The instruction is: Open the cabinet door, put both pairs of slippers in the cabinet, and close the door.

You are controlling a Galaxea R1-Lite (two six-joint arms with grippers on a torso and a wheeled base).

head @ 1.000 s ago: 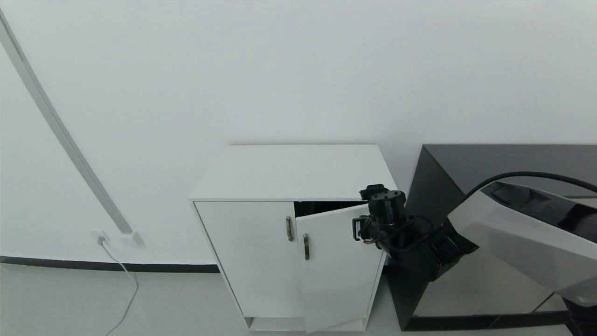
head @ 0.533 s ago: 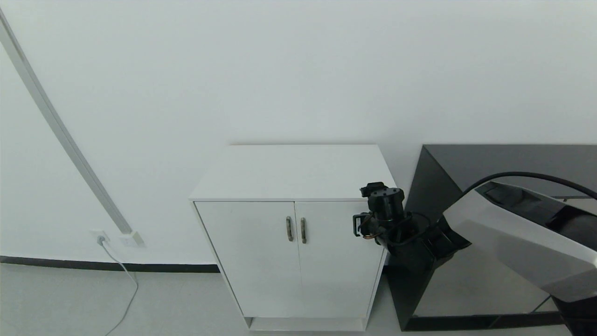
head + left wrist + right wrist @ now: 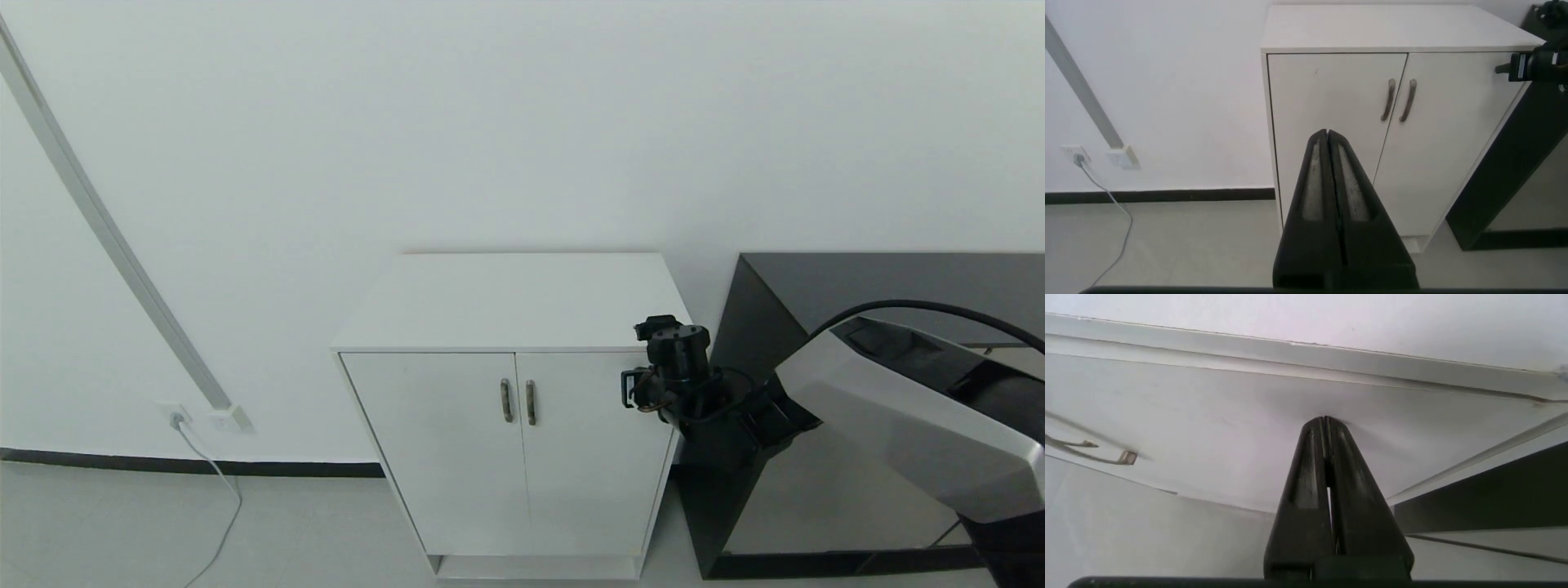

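Both cabinet doors (image 3: pixel 522 465) shut, right fingers (image 3: pixel 1310 482) pressed together by outer edge, left fingers (image 3: pixel 1319 188) together

The right gripper (image 3: pixel 1327 429) has its two dark fingers pressed together, tips pointing at the white cabinet door (image 3: pixel 1208 408); contact cannot be told. A thin metal handle (image 3: pixel 1082 444) lies across the door, well apart from the gripper. A black panel (image 3: pixel 1503 494) sits beside the door's other edge.
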